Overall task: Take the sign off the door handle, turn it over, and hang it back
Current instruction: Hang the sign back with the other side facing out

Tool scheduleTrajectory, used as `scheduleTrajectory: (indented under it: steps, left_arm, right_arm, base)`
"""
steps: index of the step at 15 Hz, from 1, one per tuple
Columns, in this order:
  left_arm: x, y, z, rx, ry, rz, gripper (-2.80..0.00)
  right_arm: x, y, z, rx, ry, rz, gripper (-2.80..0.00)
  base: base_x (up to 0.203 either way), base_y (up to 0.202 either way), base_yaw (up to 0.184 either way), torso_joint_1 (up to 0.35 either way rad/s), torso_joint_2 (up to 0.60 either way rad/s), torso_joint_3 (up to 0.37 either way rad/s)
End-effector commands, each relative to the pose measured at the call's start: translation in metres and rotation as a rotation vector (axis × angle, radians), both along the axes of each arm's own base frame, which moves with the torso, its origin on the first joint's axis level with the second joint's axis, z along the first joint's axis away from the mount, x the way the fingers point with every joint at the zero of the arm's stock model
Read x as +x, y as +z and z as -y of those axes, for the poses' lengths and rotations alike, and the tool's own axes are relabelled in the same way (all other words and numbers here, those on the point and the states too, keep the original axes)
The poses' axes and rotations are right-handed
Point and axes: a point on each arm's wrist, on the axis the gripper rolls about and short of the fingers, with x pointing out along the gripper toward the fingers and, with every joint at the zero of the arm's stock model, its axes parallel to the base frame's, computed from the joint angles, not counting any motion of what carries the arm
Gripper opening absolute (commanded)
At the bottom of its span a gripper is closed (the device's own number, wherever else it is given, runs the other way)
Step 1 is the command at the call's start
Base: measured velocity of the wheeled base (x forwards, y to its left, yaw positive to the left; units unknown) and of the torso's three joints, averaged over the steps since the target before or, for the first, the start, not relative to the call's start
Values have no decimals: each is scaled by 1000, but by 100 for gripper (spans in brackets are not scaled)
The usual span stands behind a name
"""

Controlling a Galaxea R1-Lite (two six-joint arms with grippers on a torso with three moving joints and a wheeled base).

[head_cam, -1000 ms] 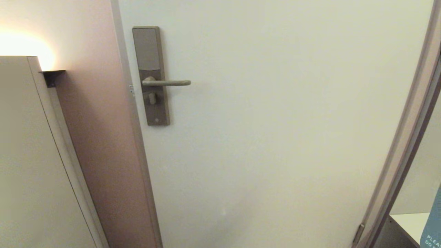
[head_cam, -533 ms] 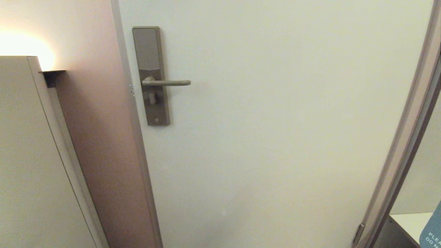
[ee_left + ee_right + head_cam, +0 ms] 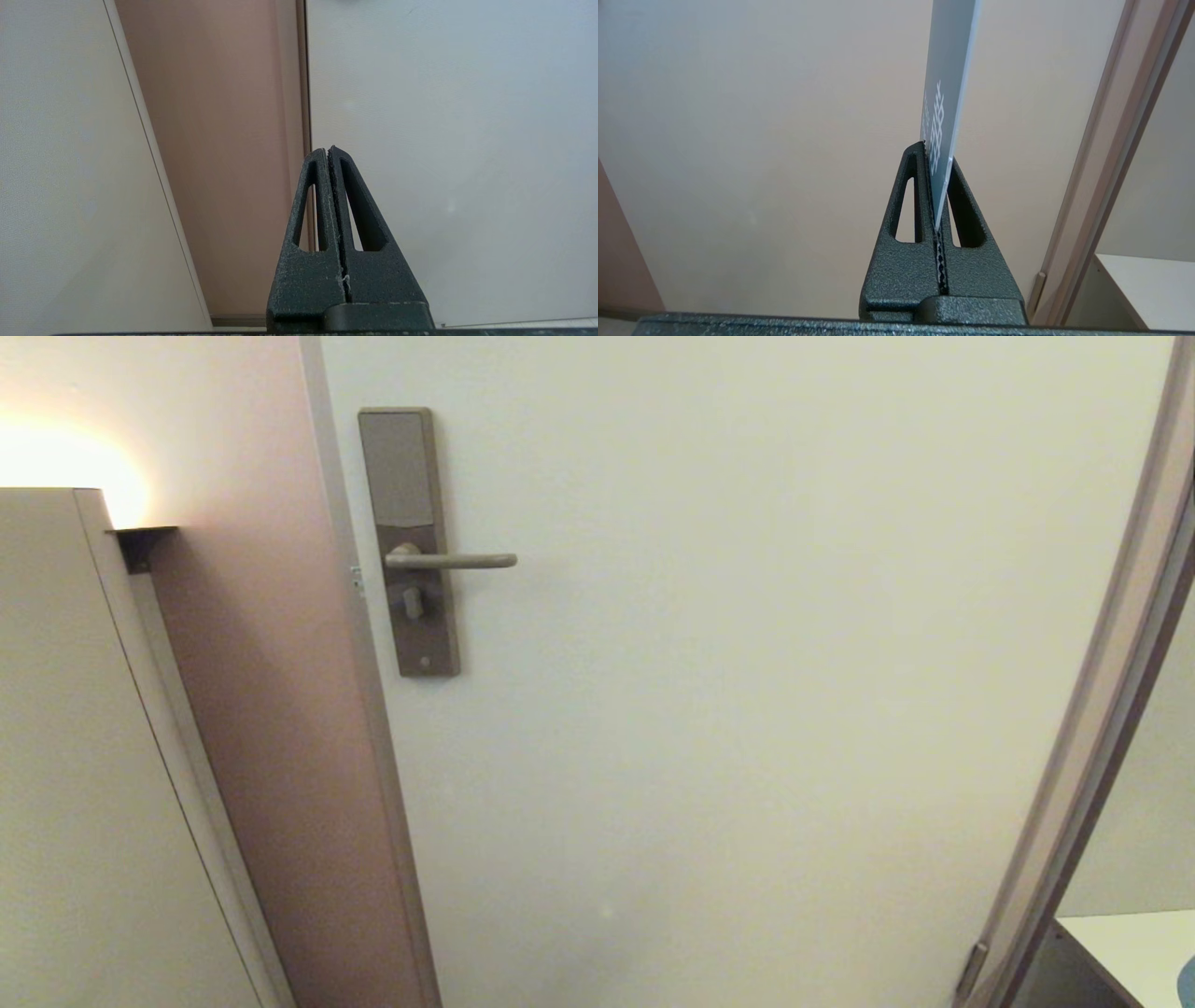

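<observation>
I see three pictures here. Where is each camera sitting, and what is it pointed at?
Head view: up on the robot's head, facing the door with its door handle; no arm shows.
Left wrist view: behind the left gripper, shut on nothing, aimed at the door's edge.
Right wrist view: behind the right gripper, which pinches the sign edge-on.
Shared: all three see the door; the head and right wrist views also catch the door frame.

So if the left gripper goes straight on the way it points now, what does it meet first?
Probably the door, near its edge by the frame; the left gripper has nothing else ahead, though depth is unclear.
</observation>
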Motion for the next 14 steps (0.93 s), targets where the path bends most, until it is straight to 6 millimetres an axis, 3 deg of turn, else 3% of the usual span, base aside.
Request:
scheduleTrajectory:
  steps: [1, 14]
  left_arm:
    - [0, 0, 0, 0, 0, 0, -280]
    - [0, 0, 0, 0, 0, 0, -280]
  right_arm:
    - [-1, 0, 0, 2, 1, 9, -280]
    - [-1, 0, 0, 2, 2, 9, -280]
  base:
    - [0, 0, 0, 0, 0, 0]
    - [0, 0, 0, 0, 0, 0]
